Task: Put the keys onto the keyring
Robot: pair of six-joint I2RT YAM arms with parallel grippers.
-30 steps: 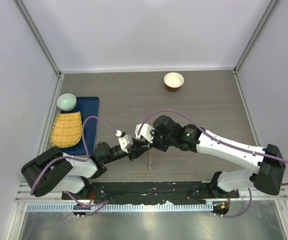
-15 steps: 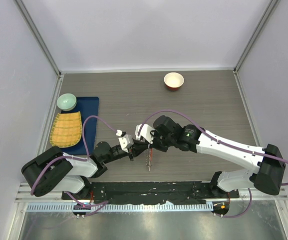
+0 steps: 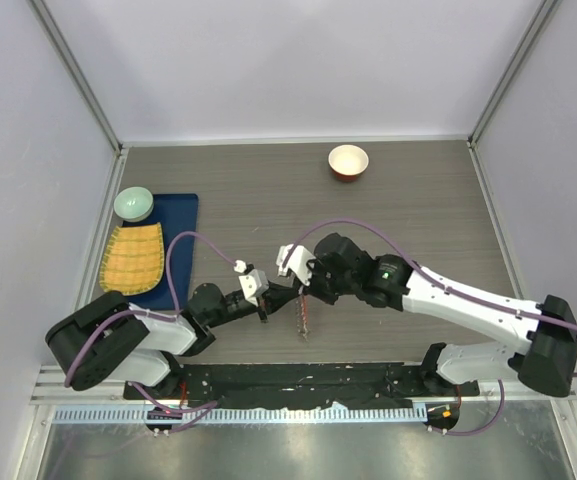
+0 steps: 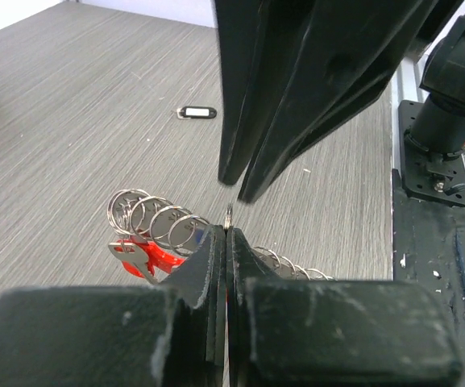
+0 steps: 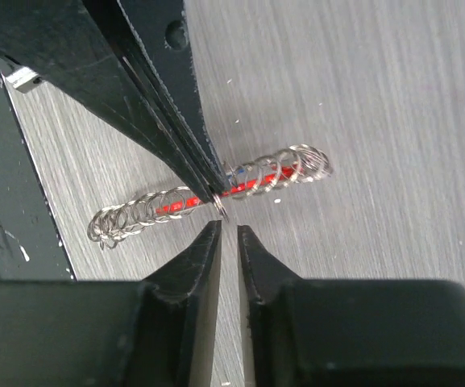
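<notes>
The keyring [image 4: 166, 258], a red curved bar on a chain of silvery rings [image 5: 139, 211], is held up off the table between both grippers and shows as a thin cluster [image 3: 304, 316] in the top view. My left gripper [image 4: 227, 232] is shut on one small silvery ring [image 5: 220, 209] of that chain, which pokes out above its tips. My right gripper [image 5: 228, 234] faces it tip to tip, its jaws a narrow gap apart with nothing between them. A silvery key [image 4: 130, 251] lies by the red bar. A black-and-white oval key [image 4: 197, 112] lies apart on the table.
A red-rimmed white bowl [image 3: 348, 161] stands at the back. At the left, a blue tray [image 3: 180, 225] carries a green bowl [image 3: 134, 204] and a yellow woven mat [image 3: 133, 257]. The black base plate [image 4: 442, 242] runs along the near edge.
My left gripper has closed onto the small ring. My right gripper has parted slightly and let go. The right arm and the chain have shifted a little to the right.
</notes>
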